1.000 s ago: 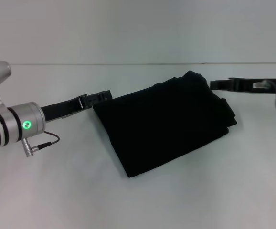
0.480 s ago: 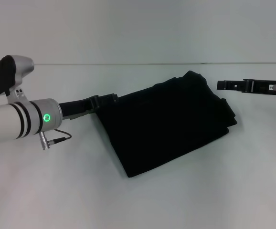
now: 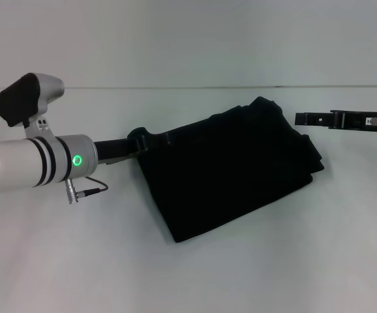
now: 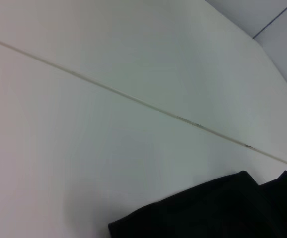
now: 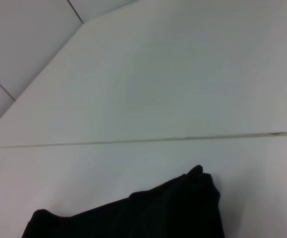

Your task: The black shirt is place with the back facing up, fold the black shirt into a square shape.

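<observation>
One garment is on the white bench point(image 3: 77, 261): the black shirt point(image 3: 231, 176), folded into a rough tilted rectangle, lying centre to right of centre. No lettering is visible on its upper face. Left end effector point(image 3: 150, 138) reaches in from the left at the shirt's far-left corner, its dark tip overlapping the fabric edge; finger state cannot be determined, black on black. Right end effector point(image 3: 301, 119) extends in from the right, just beside the shirt's far-right corner and apart from it; finger state likewise cannot be determined. Both wrist views show only a shirt edge on bare bench.
</observation>
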`<state>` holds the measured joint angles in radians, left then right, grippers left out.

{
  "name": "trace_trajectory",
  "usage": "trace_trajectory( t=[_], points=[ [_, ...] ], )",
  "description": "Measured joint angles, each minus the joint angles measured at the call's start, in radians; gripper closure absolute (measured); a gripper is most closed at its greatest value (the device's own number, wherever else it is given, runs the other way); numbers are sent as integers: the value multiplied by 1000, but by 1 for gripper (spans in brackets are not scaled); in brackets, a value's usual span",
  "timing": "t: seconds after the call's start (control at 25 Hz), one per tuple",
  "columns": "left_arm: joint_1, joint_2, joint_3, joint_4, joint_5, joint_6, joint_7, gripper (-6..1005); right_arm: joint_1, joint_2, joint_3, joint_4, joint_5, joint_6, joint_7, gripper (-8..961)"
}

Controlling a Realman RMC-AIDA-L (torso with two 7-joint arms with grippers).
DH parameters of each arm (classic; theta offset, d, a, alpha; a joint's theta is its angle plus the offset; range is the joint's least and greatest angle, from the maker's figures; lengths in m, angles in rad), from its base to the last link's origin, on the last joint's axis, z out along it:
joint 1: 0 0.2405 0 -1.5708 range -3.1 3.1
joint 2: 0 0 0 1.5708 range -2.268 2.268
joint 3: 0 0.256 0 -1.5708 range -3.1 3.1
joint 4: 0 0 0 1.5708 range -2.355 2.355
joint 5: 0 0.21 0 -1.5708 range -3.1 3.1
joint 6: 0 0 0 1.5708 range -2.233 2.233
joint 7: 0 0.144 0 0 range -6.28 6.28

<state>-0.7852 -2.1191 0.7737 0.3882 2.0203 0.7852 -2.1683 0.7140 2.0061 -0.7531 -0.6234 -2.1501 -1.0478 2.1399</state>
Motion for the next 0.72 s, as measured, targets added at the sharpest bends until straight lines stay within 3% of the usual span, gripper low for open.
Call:
trace_trajectory(
  t=[0.4, 0.72],
  points=[
    [-9, -7, 79, 2, 0, -62, 24, 165, -4, -4, -1, 0, -4, 6, 0, 115],
    [-8, -10, 81, 3, 0, -93, 40, 392, -10, -13, -6, 2, -21, -16, 0, 145]
  ],
)
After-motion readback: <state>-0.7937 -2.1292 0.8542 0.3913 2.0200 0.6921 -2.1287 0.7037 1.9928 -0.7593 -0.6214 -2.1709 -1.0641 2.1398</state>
